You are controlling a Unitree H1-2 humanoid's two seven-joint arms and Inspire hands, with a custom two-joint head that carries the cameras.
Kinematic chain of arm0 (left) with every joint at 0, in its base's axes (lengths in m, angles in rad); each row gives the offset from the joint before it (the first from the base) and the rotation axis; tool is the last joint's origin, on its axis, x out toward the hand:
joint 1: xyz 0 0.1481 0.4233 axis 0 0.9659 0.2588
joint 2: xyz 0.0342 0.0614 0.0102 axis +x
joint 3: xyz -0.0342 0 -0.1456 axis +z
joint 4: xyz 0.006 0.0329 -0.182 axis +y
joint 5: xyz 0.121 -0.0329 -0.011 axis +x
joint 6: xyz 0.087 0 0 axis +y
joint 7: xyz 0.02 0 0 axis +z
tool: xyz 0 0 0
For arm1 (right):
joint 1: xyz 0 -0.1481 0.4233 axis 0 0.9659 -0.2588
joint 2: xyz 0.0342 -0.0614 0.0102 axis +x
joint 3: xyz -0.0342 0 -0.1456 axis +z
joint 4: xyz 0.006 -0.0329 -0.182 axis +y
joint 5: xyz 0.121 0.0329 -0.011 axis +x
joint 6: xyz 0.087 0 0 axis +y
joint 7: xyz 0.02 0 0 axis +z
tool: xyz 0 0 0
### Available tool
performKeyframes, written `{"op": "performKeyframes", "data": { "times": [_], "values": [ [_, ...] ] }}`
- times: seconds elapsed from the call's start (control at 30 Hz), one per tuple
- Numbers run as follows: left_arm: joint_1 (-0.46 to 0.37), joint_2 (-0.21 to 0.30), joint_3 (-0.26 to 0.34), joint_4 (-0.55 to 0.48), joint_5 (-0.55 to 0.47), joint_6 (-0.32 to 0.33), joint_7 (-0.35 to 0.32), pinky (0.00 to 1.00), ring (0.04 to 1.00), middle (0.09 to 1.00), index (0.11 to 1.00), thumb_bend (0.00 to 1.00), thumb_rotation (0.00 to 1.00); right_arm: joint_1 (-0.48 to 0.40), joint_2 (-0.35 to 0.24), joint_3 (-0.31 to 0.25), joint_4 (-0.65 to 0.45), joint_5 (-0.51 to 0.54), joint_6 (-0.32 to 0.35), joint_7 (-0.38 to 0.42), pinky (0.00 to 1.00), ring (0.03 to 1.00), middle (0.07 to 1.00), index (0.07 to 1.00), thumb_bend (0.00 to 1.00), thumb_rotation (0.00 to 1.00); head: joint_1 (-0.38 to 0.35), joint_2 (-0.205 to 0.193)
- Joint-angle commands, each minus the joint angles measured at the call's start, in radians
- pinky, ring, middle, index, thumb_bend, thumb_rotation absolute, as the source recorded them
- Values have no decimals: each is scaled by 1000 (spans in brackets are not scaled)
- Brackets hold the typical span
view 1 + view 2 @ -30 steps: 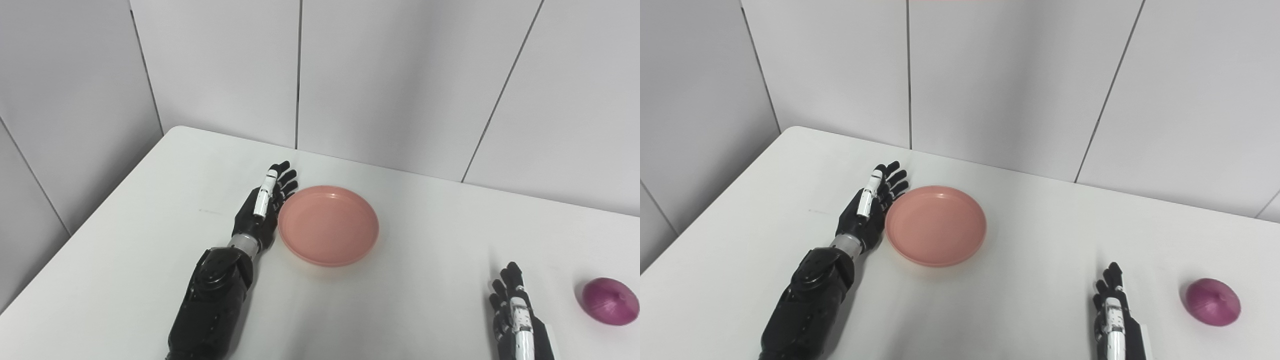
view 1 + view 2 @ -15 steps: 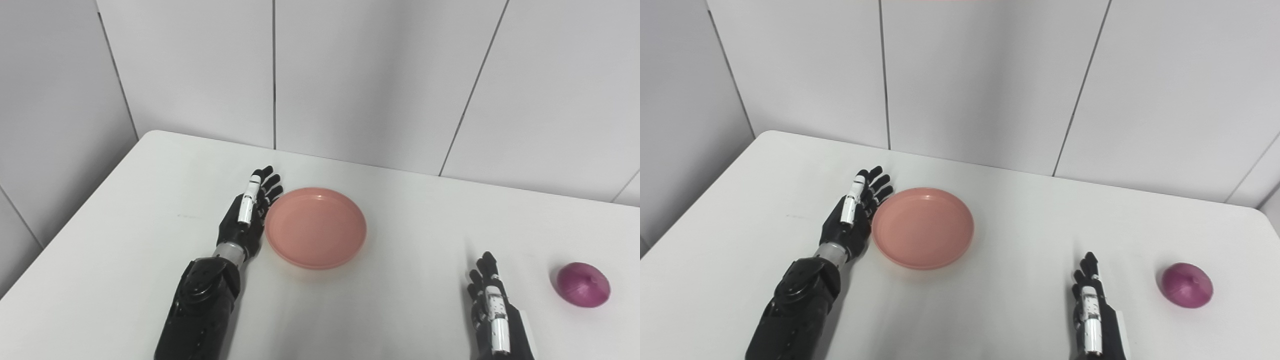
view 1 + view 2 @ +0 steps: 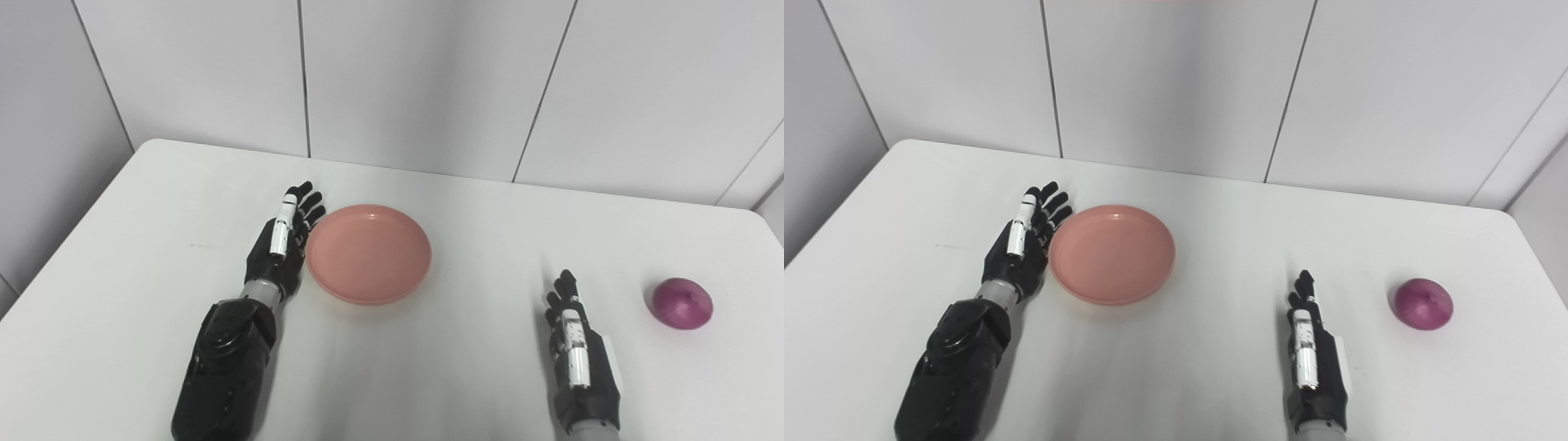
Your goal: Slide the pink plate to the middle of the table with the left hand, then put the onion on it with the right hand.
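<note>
White table [image 3: 465, 367] | round pink plate [image 3: 369, 253] – purple onion [image 3: 682, 303] | both robot hands empty, fingers extended

From my remote station I read this as a robot test or laboratory cell rather than a home. A plain white table [image 3: 478, 380] with rounded corners stands against bare pale grey wall panels [image 3: 416, 79] divided by thin dark seams, and the panels close in on the left and right sides as well. No household furnishing or decoration shows; the surfaces are uniform and evenly lit.
</note>
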Motion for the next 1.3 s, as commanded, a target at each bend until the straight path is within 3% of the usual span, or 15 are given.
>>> {"op": "performKeyframes", "data": {
  "times": [0.0, 0.33, 0.7, 1.27],
  "values": [
    [-4, -19, -20, -36, -3, 20, -9, 956, 946, 951, 927, 378, 1000, -14, 29, 19, -8, 6, -17, 9, 1000, 1000, 1000, 1000, 212, 1000, -18, 8],
    [21, -48, -49, -73, 13, 23, -5, 952, 944, 950, 928, 387, 1000, -23, 46, 39, -8, -22, -8, -4, 1000, 1000, 1000, 1000, 225, 1000, -99, 41],
    [69, -90, -102, -136, 31, 28, -6, 937, 950, 953, 933, 417, 1000, -32, 65, 36, -15, -42, 10, -16, 1000, 992, 1000, 1000, 232, 1000, -120, 69],
    [157, -94, -180, -213, 25, 23, -51, 955, 951, 957, 937, 416, 1000, -40, 75, 31, -7, -45, 15, -19, 1000, 996, 1000, 1000, 248, 1000, -137, 78]
  ]
}}
